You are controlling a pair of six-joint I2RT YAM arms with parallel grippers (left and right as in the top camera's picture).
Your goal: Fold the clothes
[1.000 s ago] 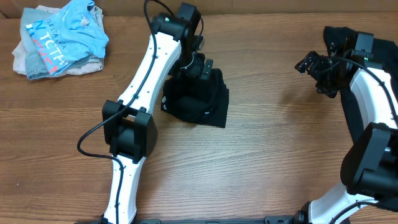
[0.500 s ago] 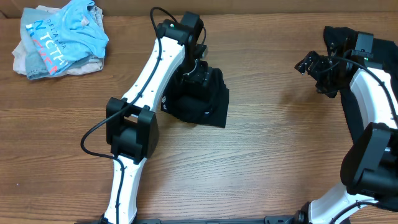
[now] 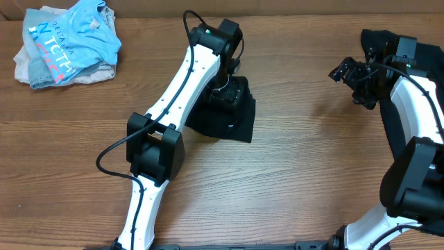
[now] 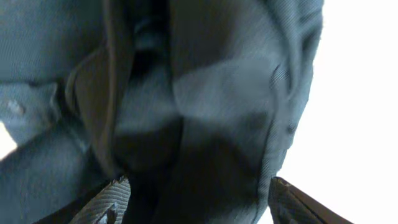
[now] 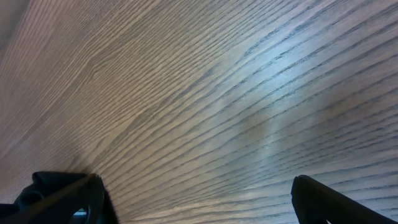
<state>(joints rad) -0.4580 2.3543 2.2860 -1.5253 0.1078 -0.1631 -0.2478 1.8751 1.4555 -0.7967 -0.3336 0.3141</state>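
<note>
Left wrist view: the left end effector (image 4: 196,200) is open, its two fingers (image 4: 115,198) standing well apart at the bottom edge of the picture. Between and beyond them lies the dark, creased fabric of a black T-shirt (image 4: 217,93), which fills nearly the whole view. Whether the fingers touch the fabric cannot be told from here. From overhead, this end effector points down onto the far part of the T-shirt. The T-shirt lies as a folded, roughly square bundle on the wooden table (image 3: 291,173), a little left of the middle. The left arm (image 3: 184,87), white with black joints, stretches from the near edge diagonally across to it, and a black cable (image 3: 111,149) loops beside its elbow. The right end effector (image 5: 193,194) is also open, its fingers set wide apart. In its own wrist view only bare wood grain lies between and beyond them. Overhead, it hangs above the table at the far right, well apart from the folded T-shirt, and holds nothing. Behind the right arm (image 3: 416,104), at the far right corner, a heap of black clothes (image 3: 370,36) sits partly hidden. At the far left corner lies a pile of light clothes (image 3: 66,45), topped by a blue shirt with printed letters, well apart from both arms.
</note>
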